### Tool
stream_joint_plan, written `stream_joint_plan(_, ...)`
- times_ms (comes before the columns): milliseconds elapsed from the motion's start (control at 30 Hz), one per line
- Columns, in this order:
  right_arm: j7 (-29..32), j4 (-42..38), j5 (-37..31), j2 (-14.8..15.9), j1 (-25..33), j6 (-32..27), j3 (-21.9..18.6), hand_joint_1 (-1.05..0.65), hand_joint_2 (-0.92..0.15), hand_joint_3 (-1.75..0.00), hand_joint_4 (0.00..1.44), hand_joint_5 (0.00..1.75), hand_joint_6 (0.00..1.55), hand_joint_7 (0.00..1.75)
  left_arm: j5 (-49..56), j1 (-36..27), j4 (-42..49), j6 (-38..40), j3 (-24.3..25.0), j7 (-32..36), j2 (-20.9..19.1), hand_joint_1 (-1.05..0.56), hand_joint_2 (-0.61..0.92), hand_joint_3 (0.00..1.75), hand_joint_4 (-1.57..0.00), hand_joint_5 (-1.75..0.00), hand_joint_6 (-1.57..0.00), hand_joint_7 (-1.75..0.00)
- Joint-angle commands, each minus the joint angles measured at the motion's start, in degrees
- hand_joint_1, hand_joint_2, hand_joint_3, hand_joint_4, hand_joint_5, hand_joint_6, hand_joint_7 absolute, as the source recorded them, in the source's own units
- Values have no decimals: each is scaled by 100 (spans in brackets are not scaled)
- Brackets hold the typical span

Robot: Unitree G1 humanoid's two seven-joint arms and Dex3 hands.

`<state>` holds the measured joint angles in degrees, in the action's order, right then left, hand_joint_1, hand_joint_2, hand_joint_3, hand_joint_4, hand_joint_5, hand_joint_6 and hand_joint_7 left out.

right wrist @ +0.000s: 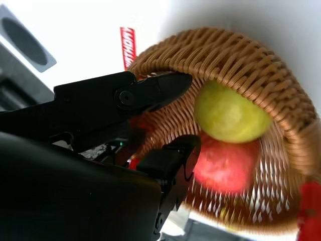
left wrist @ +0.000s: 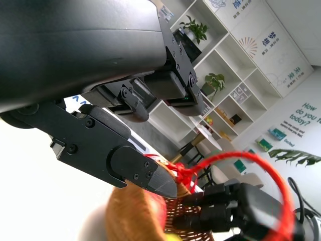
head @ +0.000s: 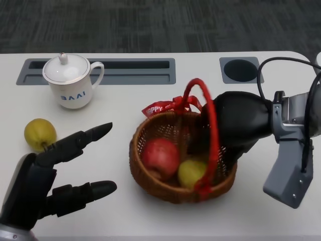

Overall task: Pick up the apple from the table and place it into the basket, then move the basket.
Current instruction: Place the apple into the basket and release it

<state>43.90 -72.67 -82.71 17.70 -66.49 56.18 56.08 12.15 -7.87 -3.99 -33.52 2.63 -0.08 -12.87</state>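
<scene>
A wicker basket [head: 155, 187] with a red handle [head: 213, 131] stands at the table's middle. Inside lie a red apple [head: 160, 155] and a green apple [head: 191, 172]. My right hand [head: 235, 123] reaches in from the basket's far right side, its fingers dipping over the rim behind the handle. In the right wrist view the fingers [right wrist: 150, 90] are apart, and the green apple [right wrist: 228, 113] and red apple [right wrist: 225, 165] lie loose beyond them in the basket [right wrist: 241, 55]. My left hand [head: 55, 175] hovers at the lower left, fingers spread, holding nothing. A yellow-green apple [head: 40, 133] sits on the table beside it.
A white lidded mug [head: 70, 83] stands at the back left, in front of a grey recessed slot [head: 125, 70]. A round grey hole [head: 239, 70] lies behind the right hand. A red ribbon tag [head: 160, 107] hangs off the basket's far rim.
</scene>
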Motion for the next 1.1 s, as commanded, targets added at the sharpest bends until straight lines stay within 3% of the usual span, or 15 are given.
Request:
stream_joint_plan(33,568,-282,-425,60,-146,-241,695,-78,-90,-2,79,2,73,2,-6,-98,-72,-81,63,94,46,-45,76,0,-71,-1,-70,-1)
stream_joint_plan(167,876,-406,-571,48,-324,-411,1229,-79,-92,-2,84,3,79,3,-7,-129,-89,-102,94,107,100,-46,76,0,-72,-1,-70,-1)
stream_joint_plan(300,975,-438,-463,52,-506,-345,1444,-80,-91,-3,88,3,80,2,-34,-131,-69,-144,116,85,115,-46,78,1,-72,-1,-71,-1)
stream_joint_plan(600,1065,-404,-253,-127,-728,-268,1549,-75,-92,-9,87,1,79,0,36,-46,70,-287,109,123,172,-45,79,0,-75,-1,-72,-1)
stream_joint_plan(867,1302,-347,-54,-308,-959,-165,1513,-56,-90,-2,87,1,80,1,43,3,166,-371,64,162,229,-41,80,1,-78,-1,-72,0)
stream_joint_plan(1100,609,-380,109,-351,-1186,-119,1456,-29,-82,0,79,0,72,0,150,100,292,-504,67,256,290,-31,82,0,-80,-2,-74,-1)
